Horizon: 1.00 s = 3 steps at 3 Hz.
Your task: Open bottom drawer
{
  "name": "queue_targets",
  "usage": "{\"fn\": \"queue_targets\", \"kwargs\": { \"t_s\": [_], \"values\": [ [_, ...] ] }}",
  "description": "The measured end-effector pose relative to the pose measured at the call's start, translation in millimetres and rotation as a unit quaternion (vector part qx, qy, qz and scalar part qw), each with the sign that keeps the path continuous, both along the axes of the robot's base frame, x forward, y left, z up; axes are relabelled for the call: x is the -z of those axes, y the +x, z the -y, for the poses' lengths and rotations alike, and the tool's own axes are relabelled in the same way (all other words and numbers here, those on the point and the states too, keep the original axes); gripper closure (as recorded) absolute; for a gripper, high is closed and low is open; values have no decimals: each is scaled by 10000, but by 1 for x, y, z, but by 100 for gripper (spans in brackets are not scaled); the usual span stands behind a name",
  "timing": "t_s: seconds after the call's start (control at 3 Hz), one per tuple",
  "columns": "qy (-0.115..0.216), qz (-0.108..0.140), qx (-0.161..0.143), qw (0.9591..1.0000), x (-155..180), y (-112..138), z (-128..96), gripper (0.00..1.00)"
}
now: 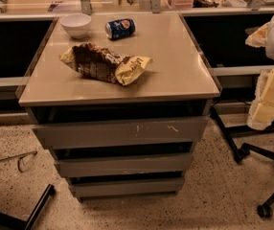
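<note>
Slim plain grey bottom drawer: lowest in the grey cabinet, lower centre of frame.
End effector: at the right edge of my frame; it is open.

Look to the lower centre of the frame: the bottom drawer, a slim, plain grey flat front, lies level as the lowest of the cabinet's three. You see it pushed in, narrower-looking than the fronts above, under a dark gap, just above the floor.
</note>
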<state>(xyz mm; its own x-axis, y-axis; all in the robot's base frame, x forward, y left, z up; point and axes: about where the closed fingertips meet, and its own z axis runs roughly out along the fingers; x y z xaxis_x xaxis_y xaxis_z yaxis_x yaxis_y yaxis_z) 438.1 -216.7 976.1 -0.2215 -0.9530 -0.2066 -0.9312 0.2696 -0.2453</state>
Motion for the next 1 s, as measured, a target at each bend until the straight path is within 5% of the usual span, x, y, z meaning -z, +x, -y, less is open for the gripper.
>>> {"fn": "queue_targets", "kwargs": {
  "t_s": [0.67,1.0],
  "values": [
    [262,140,-80,9995,8,-1,-3,0],
    [831,237,-116,9962,46,-7,-12,0]
  ]
}}
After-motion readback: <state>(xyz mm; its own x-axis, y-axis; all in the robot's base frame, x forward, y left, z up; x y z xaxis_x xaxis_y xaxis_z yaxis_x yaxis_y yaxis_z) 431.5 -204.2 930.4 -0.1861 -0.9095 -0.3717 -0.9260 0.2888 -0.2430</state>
